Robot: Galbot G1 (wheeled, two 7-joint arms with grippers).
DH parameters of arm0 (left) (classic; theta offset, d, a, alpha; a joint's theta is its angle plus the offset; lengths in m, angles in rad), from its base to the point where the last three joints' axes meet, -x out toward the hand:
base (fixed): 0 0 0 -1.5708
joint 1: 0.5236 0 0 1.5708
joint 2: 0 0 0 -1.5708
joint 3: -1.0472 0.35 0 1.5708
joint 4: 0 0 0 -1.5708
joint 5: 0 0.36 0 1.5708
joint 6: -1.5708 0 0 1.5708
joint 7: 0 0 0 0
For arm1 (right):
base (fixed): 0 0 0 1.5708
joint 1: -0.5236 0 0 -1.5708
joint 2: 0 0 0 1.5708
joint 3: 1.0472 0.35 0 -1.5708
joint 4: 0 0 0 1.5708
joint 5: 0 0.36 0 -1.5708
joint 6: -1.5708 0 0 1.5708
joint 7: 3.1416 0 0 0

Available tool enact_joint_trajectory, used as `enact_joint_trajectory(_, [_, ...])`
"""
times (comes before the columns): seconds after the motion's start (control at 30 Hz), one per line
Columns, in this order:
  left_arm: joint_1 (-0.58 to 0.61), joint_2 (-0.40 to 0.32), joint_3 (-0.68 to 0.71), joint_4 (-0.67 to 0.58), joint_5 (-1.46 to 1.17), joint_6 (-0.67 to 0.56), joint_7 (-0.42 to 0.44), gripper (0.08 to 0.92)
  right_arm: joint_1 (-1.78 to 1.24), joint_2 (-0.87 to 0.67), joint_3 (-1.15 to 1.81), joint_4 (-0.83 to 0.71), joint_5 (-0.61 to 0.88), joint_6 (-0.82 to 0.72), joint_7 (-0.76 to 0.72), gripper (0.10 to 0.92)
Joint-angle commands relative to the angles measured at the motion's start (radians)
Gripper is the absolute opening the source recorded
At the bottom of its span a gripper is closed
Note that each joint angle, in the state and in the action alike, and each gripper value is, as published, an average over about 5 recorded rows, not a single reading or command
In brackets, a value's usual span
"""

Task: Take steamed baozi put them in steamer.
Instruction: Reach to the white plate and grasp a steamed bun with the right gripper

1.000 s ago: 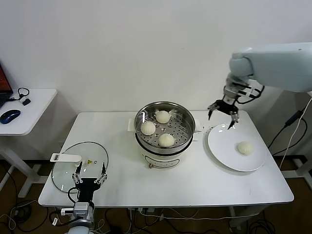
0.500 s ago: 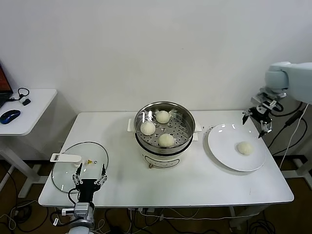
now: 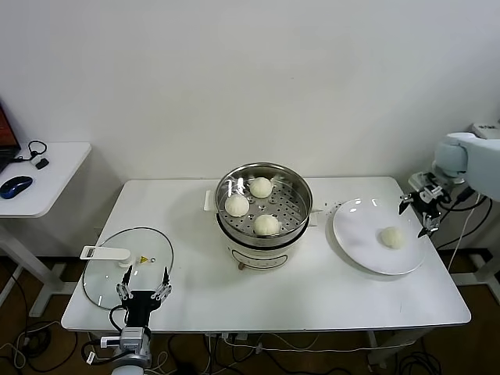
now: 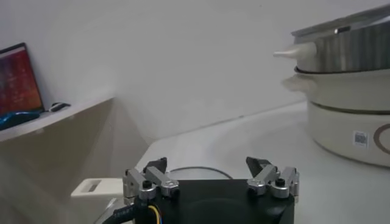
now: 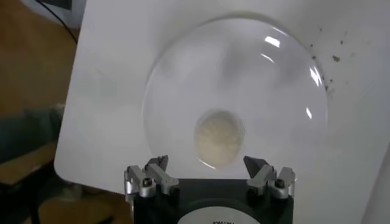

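Right gripper (image 3: 423, 213) hangs spread and empty above the table's right edge, just outside the rim of the white plate (image 3: 361, 244). From my remote seat I see its fingers (image 5: 151, 176) apart in the wrist view, with the last steamed baozi (image 5: 219, 136) lying on the plate below them and a little ahead, touching nothing. That same bun (image 3: 391, 237) sits toward the plate's right side in the head view, just inboard of the gripper, with bare plate all around it. Beyond the gripper's outer side the tabletop ends, so the open room lies inward, over the plate.

Well to the gripper's left, across the plate and a strip of bare table (image 3: 312, 289), stands the steamer (image 3: 264, 205), its steel rim open at the top. Three baozi lie on its perforated floor: one at the back (image 3: 261, 187), one at the left (image 3: 237, 205), one at the front (image 3: 266, 224), apart from each other, leaving free floor on the right side.

Left gripper (image 3: 143, 293) is parked low at the table's front-left edge, fingers (image 4: 149, 178) spread and empty, above the glass lid (image 3: 129, 266).
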Motion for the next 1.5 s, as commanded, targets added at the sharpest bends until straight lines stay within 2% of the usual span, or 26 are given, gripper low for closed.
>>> enact_joint_trajectory(0.03, [0.002, -0.049, -0.001, 0.006, 0.004, -0.002, -0.001, 0.823, -0.251, 0.012, 0.266, -0.191, -0.109, 0.009, 0.008, 0.823])
enact_joint_trajectory(0.57, [-0.002, -0.049, -0.005, 0.019, 0.009, -0.006, -0.001, 0.823, -0.357, 0.064, 0.381, -0.322, -0.15, 0.033, 0.036, 0.823])
enact_joint_trajectory(1.37, [-0.004, -0.049, -0.01, 0.023, 0.011, -0.01, -0.007, 0.823, -0.427, 0.138, 0.456, -0.44, -0.199, 0.106, 0.052, 0.821])
enact_joint_trajectory(1.5, [-0.003, -0.049, -0.009, 0.023, 0.011, -0.011, -0.008, 0.823, -0.426, 0.15, 0.461, -0.455, -0.207, 0.117, 0.057, 0.748])
